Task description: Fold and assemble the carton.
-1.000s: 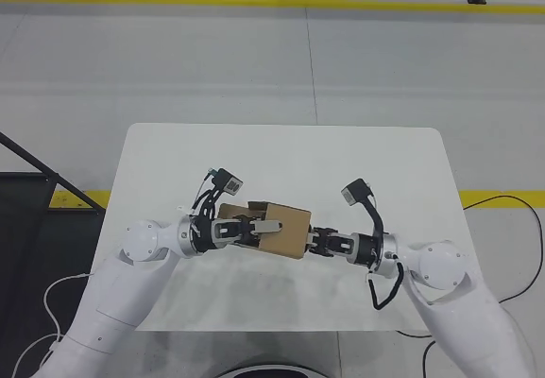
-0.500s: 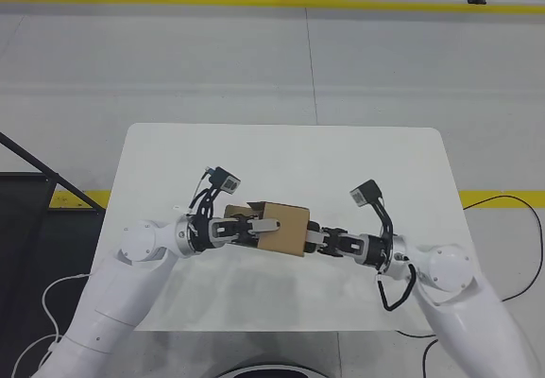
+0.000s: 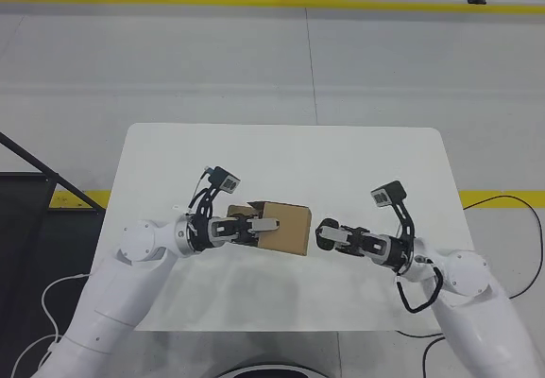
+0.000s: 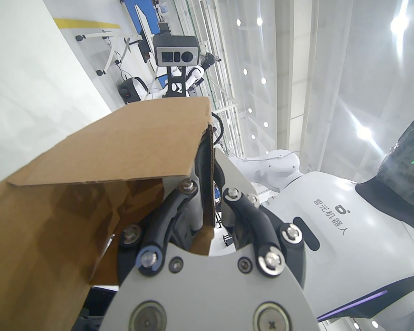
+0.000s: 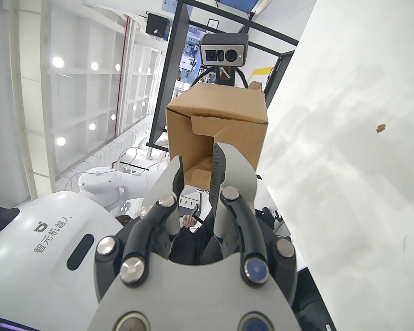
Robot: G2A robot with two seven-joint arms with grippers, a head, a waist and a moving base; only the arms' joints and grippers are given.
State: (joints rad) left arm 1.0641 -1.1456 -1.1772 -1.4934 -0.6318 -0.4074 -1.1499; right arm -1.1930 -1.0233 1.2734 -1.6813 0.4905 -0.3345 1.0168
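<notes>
The brown carton [image 3: 286, 225] hangs high above the middle of the white table [image 3: 366, 161], folded into a box shape. My left gripper [image 3: 258, 227] holds its left end. In the left wrist view that gripper [image 4: 207, 173] is shut on a cardboard wall of the carton [image 4: 107, 160]. My right gripper [image 3: 321, 234] stands a small gap to the right of the box. Seen from the right wrist, the gripper [image 5: 200, 165] is open with nothing between its fingers, facing the carton's [image 5: 227, 108] end flap.
The table has bare room behind the carton and at its right part. A small brown scrap [image 5: 380, 128] lies on the tabletop. A black frame [image 3: 8, 217] stands off the table's left side.
My right gripper has pulled back to the right, off the carton's right end, and a gap now separates them. The left gripper and the carton have stayed in place.
</notes>
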